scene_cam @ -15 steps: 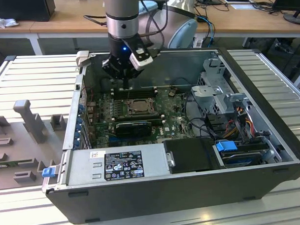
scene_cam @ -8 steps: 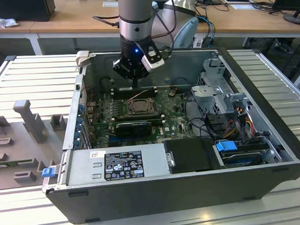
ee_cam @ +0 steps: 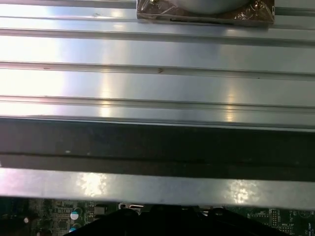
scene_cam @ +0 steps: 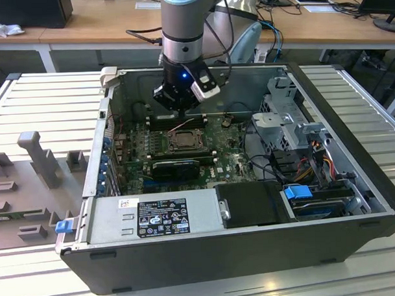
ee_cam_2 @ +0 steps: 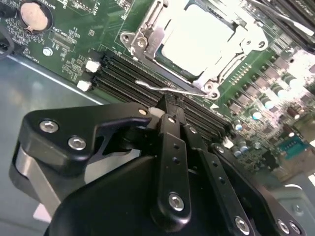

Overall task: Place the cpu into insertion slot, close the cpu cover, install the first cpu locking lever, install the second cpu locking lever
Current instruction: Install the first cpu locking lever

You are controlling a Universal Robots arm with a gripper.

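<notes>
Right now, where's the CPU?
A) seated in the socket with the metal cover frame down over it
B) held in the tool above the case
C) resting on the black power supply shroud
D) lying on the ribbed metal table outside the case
A: in the second wrist view the flat silvery-grey square cpu sits in the socket, with the thin silver-grey metal cpu cover frame closed around its edges.

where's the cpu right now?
The cpu sits in the insertion slot mid-motherboard under the closed cpu cover, beside the long memory slots, just beyond the end effector.
</notes>
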